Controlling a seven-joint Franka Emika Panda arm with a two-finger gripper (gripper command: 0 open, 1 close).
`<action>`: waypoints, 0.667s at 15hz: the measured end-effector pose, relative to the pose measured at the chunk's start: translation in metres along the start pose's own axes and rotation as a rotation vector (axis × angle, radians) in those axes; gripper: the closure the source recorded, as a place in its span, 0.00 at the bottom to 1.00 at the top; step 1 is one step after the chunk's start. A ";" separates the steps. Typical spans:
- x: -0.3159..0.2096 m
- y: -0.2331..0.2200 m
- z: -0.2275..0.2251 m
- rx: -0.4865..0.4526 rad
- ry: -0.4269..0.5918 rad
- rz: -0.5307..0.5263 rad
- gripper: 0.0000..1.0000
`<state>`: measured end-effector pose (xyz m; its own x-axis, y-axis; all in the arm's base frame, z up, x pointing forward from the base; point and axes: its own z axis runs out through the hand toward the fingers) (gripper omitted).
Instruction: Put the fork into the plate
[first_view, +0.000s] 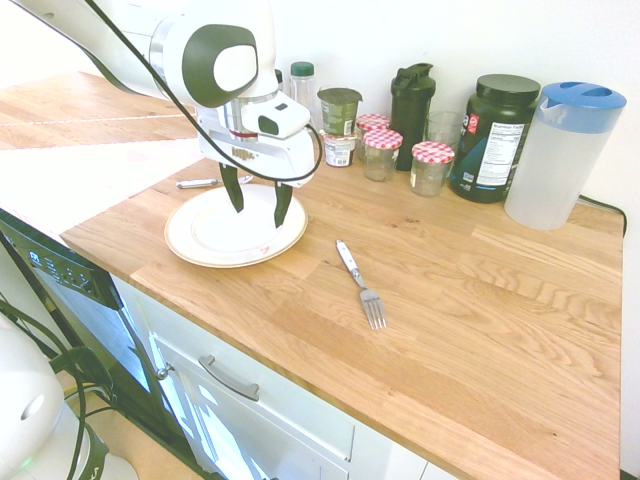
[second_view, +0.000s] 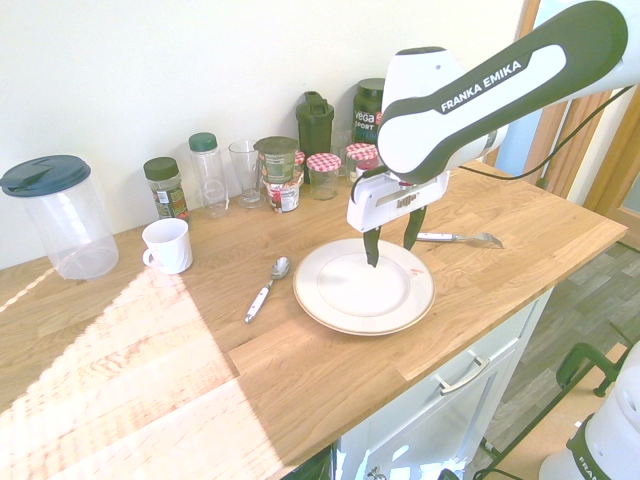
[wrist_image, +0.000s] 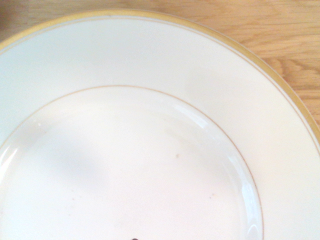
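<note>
In the first exterior view the fork lies flat on the counter, well apart from the plate. Its long axis runs diagonally, tines toward the counter's front edge. It looks light, stiff and slippery, best pinched across the pale handle.

In the second exterior view the gripper hangs over the plate, jaws wide and empty.

The wrist view shows only bare plate.

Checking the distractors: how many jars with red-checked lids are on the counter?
3, clustered by the back wall: one jar beside the yogurt cup, one behind it, one beside the dark supplement tub. Others could be hidden.
</note>
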<state>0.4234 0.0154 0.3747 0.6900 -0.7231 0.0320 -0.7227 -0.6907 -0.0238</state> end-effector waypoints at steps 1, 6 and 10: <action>0.000 0.000 0.001 0.002 -0.002 0.003 0.00; 0.008 0.022 -0.008 0.043 0.004 0.029 0.00; 0.029 0.073 -0.017 0.076 0.023 0.010 0.00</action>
<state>0.3898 -0.0562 0.3911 0.6811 -0.7302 0.0542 -0.7239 -0.6826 -0.0998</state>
